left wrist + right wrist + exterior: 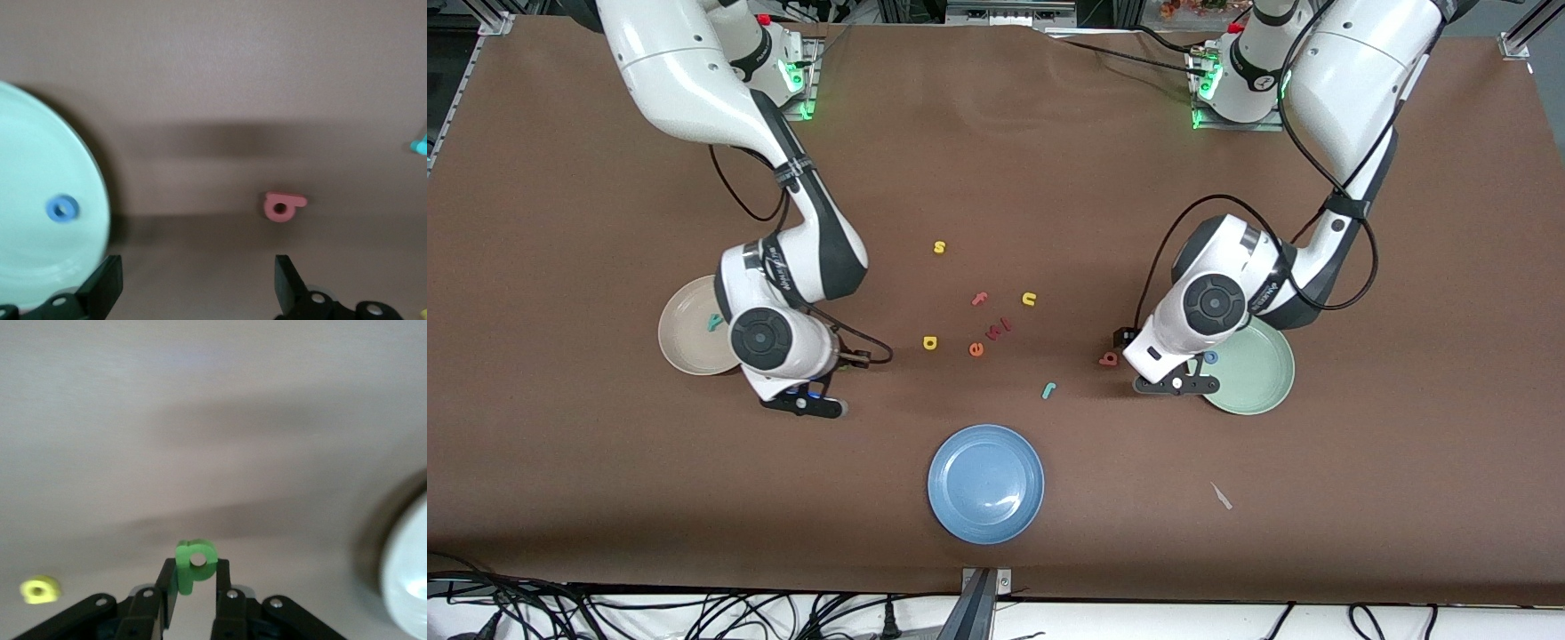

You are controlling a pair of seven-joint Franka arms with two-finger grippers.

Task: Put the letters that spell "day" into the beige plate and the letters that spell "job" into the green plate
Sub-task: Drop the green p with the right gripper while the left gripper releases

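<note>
My right gripper [193, 577] is shut on the green d [195, 559] and hangs over the bare table beside the beige plate [680, 342], whose rim [408, 583] also shows. The teal y [714, 322] lies in that plate. The yellow a [930, 342] lies on the table. My left gripper [197, 287] is open and holds nothing, over the table between the green plate [33, 267] and the pinkish-red b [281, 206]. The blue o [1211, 357] lies in the green plate [1254, 373]. The teal j [1048, 389] lies nearer the front camera than the b [1108, 359].
A blue plate [985, 483] sits near the front edge. Loose letters lie mid-table: yellow s [939, 247], pink f [980, 299], yellow u [1029, 300], orange e [976, 349] and a red letter [1002, 328]. A white scrap [1221, 496] lies toward the left arm's end.
</note>
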